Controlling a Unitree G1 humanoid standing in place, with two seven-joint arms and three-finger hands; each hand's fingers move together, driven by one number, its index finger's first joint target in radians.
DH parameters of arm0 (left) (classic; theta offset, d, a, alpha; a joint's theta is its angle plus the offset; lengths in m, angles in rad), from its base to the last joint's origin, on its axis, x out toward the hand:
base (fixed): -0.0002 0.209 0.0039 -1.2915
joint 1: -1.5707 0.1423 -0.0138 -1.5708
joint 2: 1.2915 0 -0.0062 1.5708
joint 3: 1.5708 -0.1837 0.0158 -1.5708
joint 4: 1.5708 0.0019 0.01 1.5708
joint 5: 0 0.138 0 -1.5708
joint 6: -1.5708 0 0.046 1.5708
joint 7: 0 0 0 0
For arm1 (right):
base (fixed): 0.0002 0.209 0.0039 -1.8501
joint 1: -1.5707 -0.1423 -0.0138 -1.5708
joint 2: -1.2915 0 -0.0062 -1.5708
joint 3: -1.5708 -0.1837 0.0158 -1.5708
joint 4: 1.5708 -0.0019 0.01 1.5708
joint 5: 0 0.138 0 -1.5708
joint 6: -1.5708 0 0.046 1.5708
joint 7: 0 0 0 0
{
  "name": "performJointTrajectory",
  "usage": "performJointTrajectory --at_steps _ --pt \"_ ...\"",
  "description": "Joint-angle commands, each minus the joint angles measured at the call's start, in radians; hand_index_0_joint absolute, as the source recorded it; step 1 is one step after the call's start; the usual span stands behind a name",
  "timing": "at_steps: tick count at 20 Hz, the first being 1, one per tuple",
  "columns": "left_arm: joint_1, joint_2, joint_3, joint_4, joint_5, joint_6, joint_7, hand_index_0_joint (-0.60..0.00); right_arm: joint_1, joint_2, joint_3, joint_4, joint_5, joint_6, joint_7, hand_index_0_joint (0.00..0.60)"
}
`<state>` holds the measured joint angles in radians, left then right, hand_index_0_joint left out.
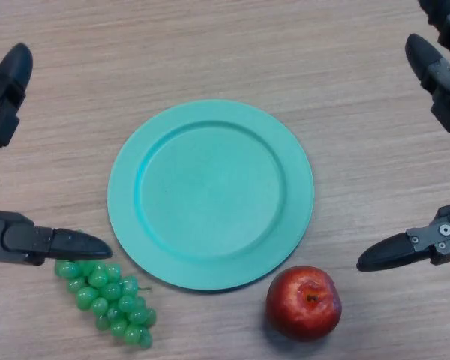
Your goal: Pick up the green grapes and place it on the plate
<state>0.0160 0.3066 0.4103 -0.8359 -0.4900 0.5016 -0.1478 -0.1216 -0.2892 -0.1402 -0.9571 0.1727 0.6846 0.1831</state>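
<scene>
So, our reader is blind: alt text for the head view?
An empty teal plate sits mid-table, green grapes at its lower left by the open left hand, a red apple at lower right near the open right hand.
</scene>
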Motion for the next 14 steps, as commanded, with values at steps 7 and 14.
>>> performJointTrajectory --at_steps 7,14 --pt "0.031 -0.005 0.055 -0.06 0.073 -0.196 -0.063 0.0 -0.028 -0.019 -0.017 -0.036 -0.026 -0.109 -0.013 0.0" --pt "0.13 -0.058 0.148 0.14 0.445 -0.635 -0.26 0.0 -0.049 -0.016 0.005 -0.008 -0.06 -0.118 -0.02 0.0"
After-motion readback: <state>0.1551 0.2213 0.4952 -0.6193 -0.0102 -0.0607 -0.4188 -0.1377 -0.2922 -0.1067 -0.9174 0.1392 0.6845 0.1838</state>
